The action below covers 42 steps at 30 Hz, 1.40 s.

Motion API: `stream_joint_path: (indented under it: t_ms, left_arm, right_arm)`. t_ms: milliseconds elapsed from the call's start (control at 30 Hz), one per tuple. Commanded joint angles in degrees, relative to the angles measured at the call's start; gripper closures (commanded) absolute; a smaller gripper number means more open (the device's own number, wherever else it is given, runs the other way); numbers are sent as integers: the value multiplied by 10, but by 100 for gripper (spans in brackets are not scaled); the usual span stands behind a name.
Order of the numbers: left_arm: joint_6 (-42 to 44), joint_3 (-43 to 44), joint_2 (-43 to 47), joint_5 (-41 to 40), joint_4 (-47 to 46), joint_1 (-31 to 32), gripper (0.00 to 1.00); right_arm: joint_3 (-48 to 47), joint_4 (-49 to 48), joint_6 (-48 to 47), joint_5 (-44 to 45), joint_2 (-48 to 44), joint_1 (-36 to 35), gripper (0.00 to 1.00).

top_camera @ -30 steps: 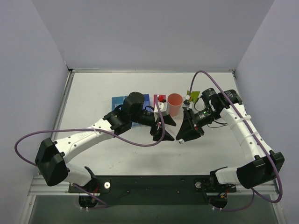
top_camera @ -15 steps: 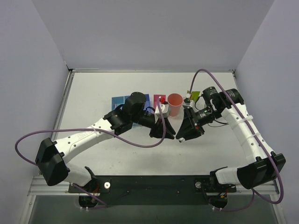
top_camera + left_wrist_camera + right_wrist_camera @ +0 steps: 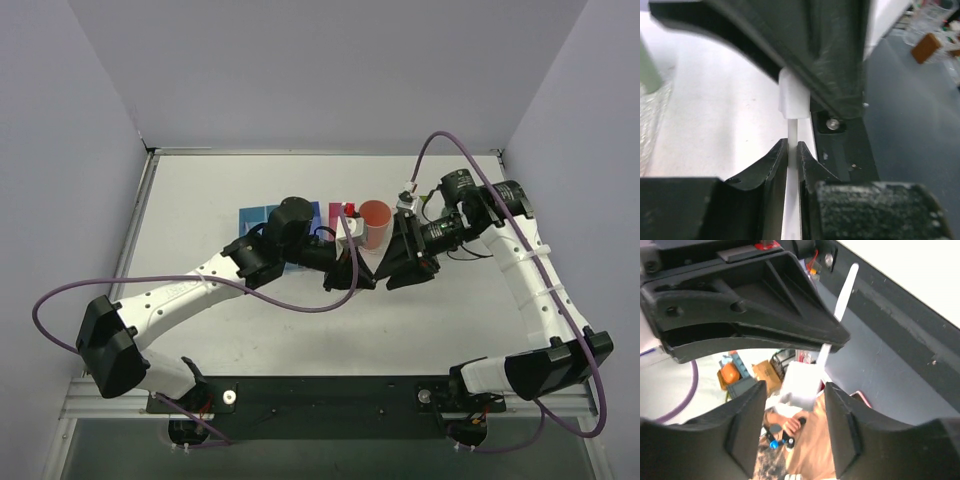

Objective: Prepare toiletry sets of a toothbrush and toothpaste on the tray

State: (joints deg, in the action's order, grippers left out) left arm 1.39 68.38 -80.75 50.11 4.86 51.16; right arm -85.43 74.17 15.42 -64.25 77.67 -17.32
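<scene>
Seeing only a cropped sliver of bumpy clear plastic at the left wrist view's edge, likely the tray [image 3: 651, 120]. My left gripper [image 3: 793, 146] is clamped on the toothbrush [image 3: 792, 97], on its thin white shaft; the lower end is hidden behind my fingers. Its blocky white end sits between the spread fingers of my right gripper [image 3: 796, 386]; contact unclear. From above, both grippers meet just near-side of the orange cup [image 3: 376, 222] and cover the brush. Red-marked white item [image 3: 347, 224] beside the cup: too small to read.

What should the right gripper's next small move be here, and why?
Probably open the right gripper further and back it away: its open fingers straddle the thick white end of the toothbrush, while the left gripper pinches the thin shaft, so the handover to the left gripper looks done.
</scene>
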Motion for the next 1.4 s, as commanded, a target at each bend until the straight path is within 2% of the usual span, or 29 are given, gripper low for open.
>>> stream_joint_path:
  t_ms: [0, 67, 200, 300, 433, 667, 967, 1233, 1367]
  left_arm:
    - [-57, -2, -1, -162, -58, 2, 100]
    - [-58, -6, 2, -232, -74, 11, 100]
    - [-60, -5, 2, -286, -86, 23, 100]
    - [-67, -11, 4, -295, -99, 25, 100]
    - [-63, -10, -3, -266, -102, 26, 100]
    - [-56, -7, -6, -237, -109, 26, 100]
    - [-55, 4, -14, -237, -98, 26, 100]
    - [-57, -4, -6, -237, -102, 26, 100]
    - [-57, -4, -6, -234, -102, 26, 100]
  right_arm:
    - [-61, -52, 43, 58, -15, 11, 50]
    - [-58, -115, 93, 123, -39, 13, 48]
    - [-27, -185, 129, 207, -74, 13, 44]
    - [-34, -179, 110, 263, -83, 14, 43]
    - [-53, -183, 95, 293, -78, 12, 45]
    - [-47, -199, 81, 293, -68, 12, 49]
    - [-45, -215, 82, 265, -61, 11, 60]
    - [-40, -217, 81, 248, -51, 8, 65]
    - [-41, -217, 79, 243, -45, 4, 72]
